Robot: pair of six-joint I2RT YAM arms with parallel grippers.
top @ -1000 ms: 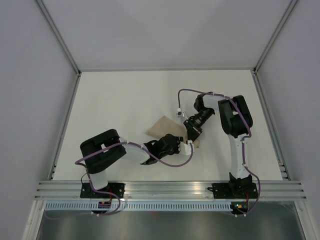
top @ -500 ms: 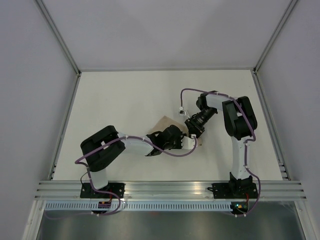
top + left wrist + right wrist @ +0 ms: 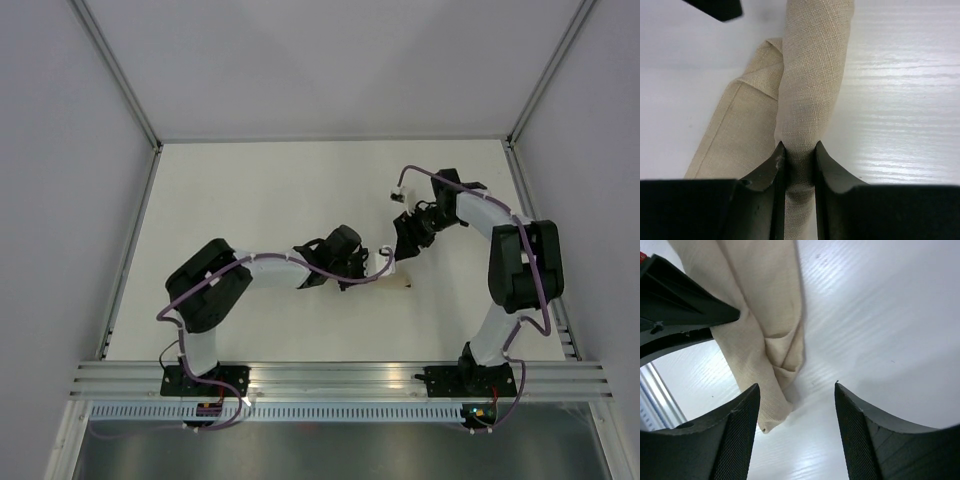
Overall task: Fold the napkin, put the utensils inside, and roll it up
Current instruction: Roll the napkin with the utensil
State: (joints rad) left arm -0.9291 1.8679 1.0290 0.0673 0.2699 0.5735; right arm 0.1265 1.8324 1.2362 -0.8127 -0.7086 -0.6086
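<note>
The beige napkin is rolled into a narrow bundle on the white table, with a flat flap lying to its left. My left gripper is shut on the near end of the roll. In the top view only a small piece of the napkin shows beside the left gripper. My right gripper is open just above the table, with the napkin's folded end beside its left finger, not touching. In the top view the right gripper is just beyond the roll. The utensils are hidden.
The white table is bounded by metal rails on the left and right and by grey walls. The left gripper's black body shows in the right wrist view, close to the napkin.
The left gripper has barely moved, holding the napkin, which went from a broader fold to a tight roll. The right arm has moved up and a little right and away, still close to the napkin.
</note>
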